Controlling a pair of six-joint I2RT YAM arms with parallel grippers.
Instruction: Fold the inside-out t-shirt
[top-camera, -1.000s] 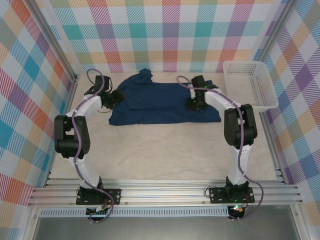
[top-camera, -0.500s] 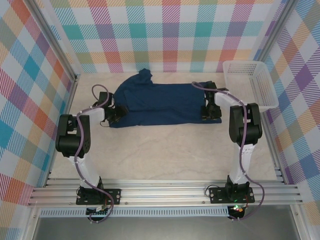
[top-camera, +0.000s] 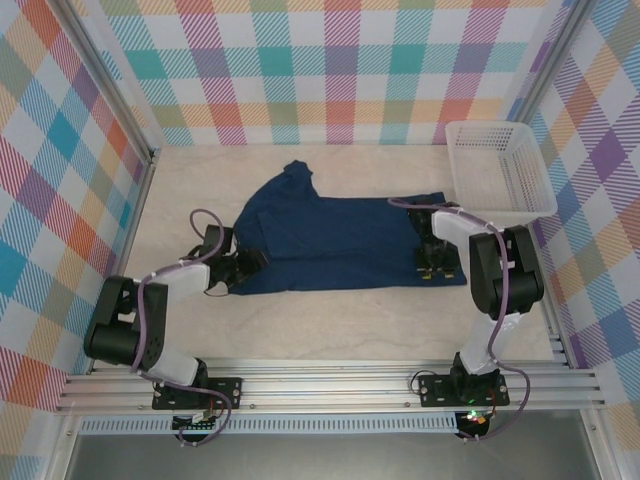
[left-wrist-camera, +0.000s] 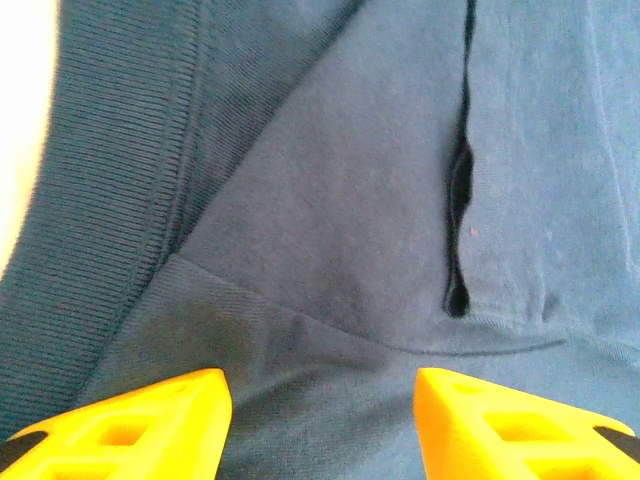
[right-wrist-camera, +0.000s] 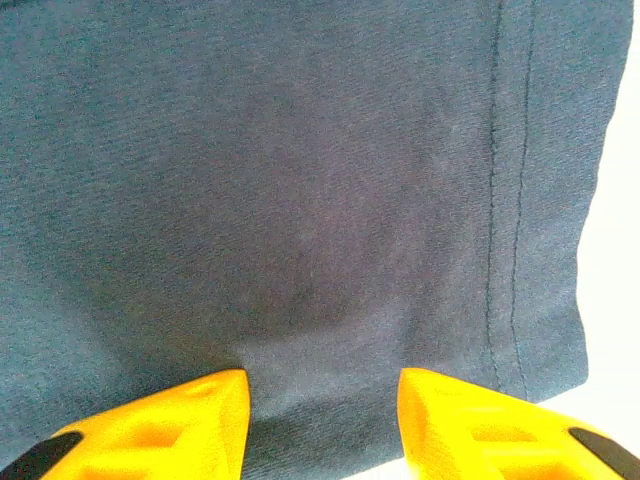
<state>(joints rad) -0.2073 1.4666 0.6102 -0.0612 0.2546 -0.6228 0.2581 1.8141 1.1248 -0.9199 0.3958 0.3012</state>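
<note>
Navy t-shirt (top-camera: 340, 235) lies across the table's far half. Left gripper (left-wrist-camera: 318, 425) and right gripper (right-wrist-camera: 322, 415), jaws part-open over cloth (grip unclear), should pull evenly, keeping hems taut.

My bench is a pale marbled beige tabletop (top-camera: 330, 320). Plaid panels (top-camera: 340, 70) in teal, orange, purple and white enclose it on 3 sides: behind, left and right of the tabletop. Aluminium rails (top-camera: 330, 385) run along its near edge. A white plastic basket (top-camera: 497, 170) sits at its far right corner. Lighting is even, no hard shadows.
</note>
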